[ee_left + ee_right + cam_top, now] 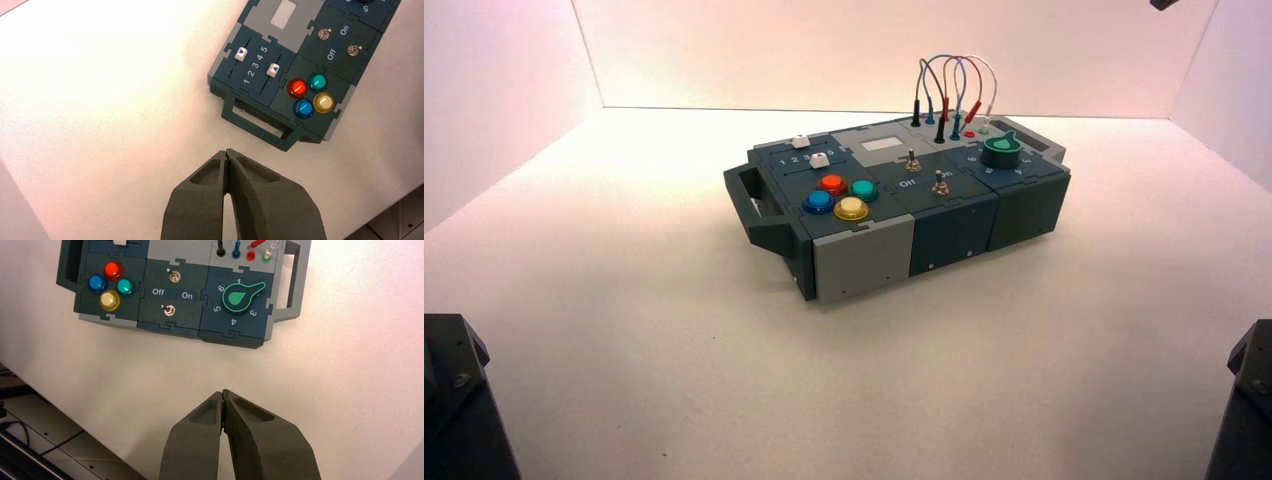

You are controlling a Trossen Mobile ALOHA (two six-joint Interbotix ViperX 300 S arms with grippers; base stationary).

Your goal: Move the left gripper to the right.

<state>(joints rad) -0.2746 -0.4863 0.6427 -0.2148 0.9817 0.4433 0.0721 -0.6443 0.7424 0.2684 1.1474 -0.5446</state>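
Note:
My left gripper (227, 151) shows only in the left wrist view, as a dark grey wedge tip with its fingers shut and empty. It hangs over bare white table, short of the handle (257, 122) at the box's button end. The box (954, 225) stands mid-table, turned at a slant. It bears red (297, 88), teal (318, 82), blue (303, 108) and yellow (323, 102) buttons. My right gripper (223, 392) is shut and empty too, over the table in front of the box's long side.
The box also bears two white sliders (241, 53), two toggle switches (170, 310) by "Off" and "On", a green knob (239, 296) pointing between 1 and 3, and plugged wires (954, 85). Black arm blocks sit at the lower left (454, 400) and lower right (1249, 400) corners. White walls enclose the table.

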